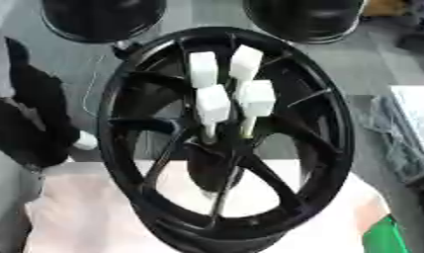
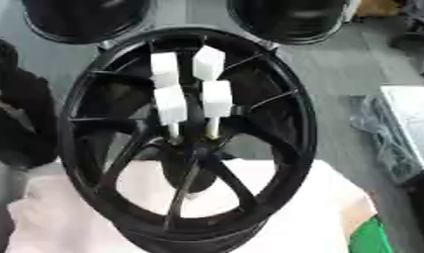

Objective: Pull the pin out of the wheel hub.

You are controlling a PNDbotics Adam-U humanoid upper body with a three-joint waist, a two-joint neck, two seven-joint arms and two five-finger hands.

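Pins (image 1: 212, 106), four white-capped ones, stick out of one black wheel hub (image 1: 211, 163) mid-frame above the table (image 1: 85, 212); neither hand shows.

Around the work: counter, spare tyres, clutter

A pale pink counter (image 1: 85, 212) lies below; two black tyres (image 1: 103, 17) (image 1: 306, 17) sit on the grey floor (image 1: 370, 59) behind. A green object (image 1: 388, 237) shows at the lower right, crumpled plastic wrap (image 1: 397, 133) at the right.

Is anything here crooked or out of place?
Nothing looks broken or spilled. The black wheel hub stands raised above the pale table, and four white block-headed pins stick out of its centre.
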